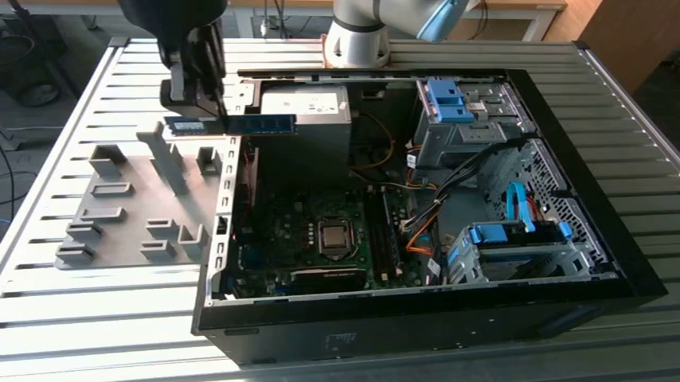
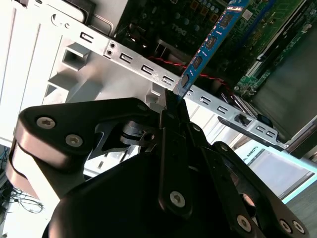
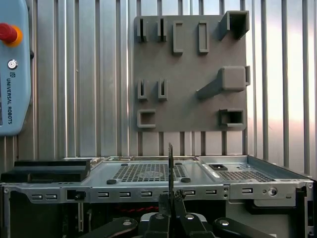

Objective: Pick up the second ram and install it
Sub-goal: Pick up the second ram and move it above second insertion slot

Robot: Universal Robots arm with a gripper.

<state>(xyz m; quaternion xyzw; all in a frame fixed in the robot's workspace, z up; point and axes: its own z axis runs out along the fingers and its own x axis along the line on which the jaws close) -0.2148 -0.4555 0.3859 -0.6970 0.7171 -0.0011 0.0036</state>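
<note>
In the exterior view the second ram (image 1: pixel 239 125), a thin blue stick with black chips and a pale label, hangs level above the case's wall nearest the grey holder. My gripper (image 1: pixel 212 113) comes down from above and is shut on its middle. In the second wrist view the black fingers (image 2: pixel 171 106) pinch the ram (image 2: pixel 213 42), which runs out over the motherboard (image 2: pixel 267 29). In the first wrist view the ram (image 3: pixel 171 166) appears edge-on above the gripper (image 3: pixel 171 199). The motherboard (image 1: pixel 318 239) lies inside the open computer case (image 1: pixel 595 255).
A grey slotted holder (image 1: pixel 127 203) lies on the ribbed table on the exterior view's left, also in the first wrist view as the grey holder (image 3: pixel 190 74). Drive cages with blue clips (image 1: pixel 457 103) and cables fill the case's right side. The arm's base (image 1: pixel 356 36) stands behind the case. A pendant (image 3: pixel 12 69) lies on the table.
</note>
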